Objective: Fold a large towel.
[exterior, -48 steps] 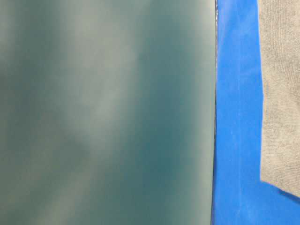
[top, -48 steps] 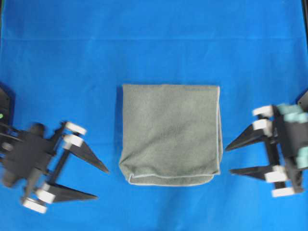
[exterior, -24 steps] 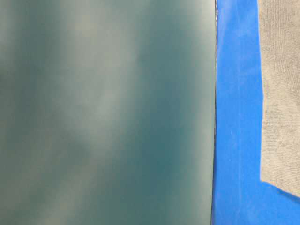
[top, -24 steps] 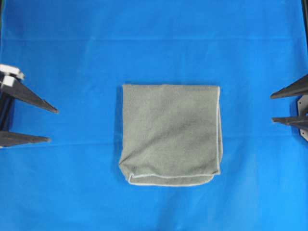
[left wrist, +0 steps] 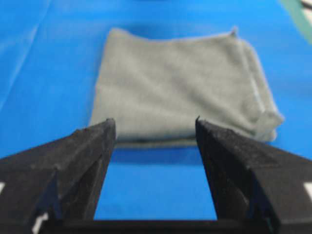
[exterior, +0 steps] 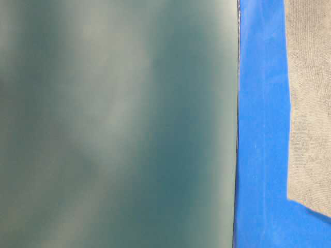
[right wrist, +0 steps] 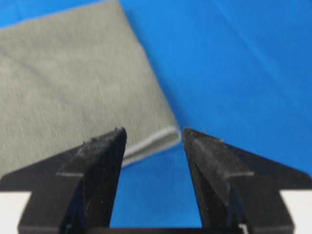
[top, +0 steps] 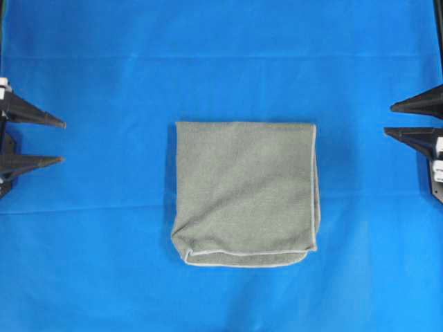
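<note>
You've got the left end effector (top: pixel 61 142) at the counter's left edge, released, nothing btwn its fingers. The large towel (top: pixel 246 192) lies folded mid-counter on the blue cloth (top: pixel 221 62), hem along its near edge, well apart from both arms. The right end effector (top: pixel 387 119) sits at the right edge, also released, empty.

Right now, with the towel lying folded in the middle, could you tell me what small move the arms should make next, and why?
Probably none beyond parking. The large towel already lies as a compact folded rectangle, layers stacked, on the blue cloth. The left gripper and right gripper sit at the edges of the overhead view, fingers apart, holding nothing. I would ease them fully clear.
</note>
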You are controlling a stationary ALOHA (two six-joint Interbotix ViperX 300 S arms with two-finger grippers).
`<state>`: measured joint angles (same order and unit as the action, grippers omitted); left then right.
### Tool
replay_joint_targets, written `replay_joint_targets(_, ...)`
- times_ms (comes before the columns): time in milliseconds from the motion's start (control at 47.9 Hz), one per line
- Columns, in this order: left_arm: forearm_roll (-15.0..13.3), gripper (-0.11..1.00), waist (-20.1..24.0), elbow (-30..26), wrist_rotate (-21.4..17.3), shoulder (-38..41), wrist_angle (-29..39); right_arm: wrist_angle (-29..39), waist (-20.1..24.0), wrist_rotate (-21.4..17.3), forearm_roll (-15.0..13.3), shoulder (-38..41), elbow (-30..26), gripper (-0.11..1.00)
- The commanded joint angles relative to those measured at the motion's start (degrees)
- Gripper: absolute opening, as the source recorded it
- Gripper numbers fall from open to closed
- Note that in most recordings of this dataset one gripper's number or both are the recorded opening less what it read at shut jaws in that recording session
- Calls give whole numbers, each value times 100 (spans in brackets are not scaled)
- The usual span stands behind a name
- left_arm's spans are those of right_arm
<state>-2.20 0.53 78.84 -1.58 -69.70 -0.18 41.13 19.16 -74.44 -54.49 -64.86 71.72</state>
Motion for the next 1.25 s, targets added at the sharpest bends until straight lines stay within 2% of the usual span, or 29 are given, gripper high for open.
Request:
replay_joint_targets(0, -9, 64, 132, 9, 62, 88, -9, 26, -9, -185, -53, 281, 26, 55)
replay_joint_targets(167, -9, 64, 167, 9, 88, 88, -9, 35, -9, -413, -62, 439, 70, 54)
replay_joint_targets(627, -9, 64, 167, 9, 237, 79, 114, 0, -9, -396, -88, 343, 35, 54)
replay_joint_targets(1233, -9, 64, 167, 0, 237, 79, 141, -53, -9, -378, -88, 308, 9, 54)
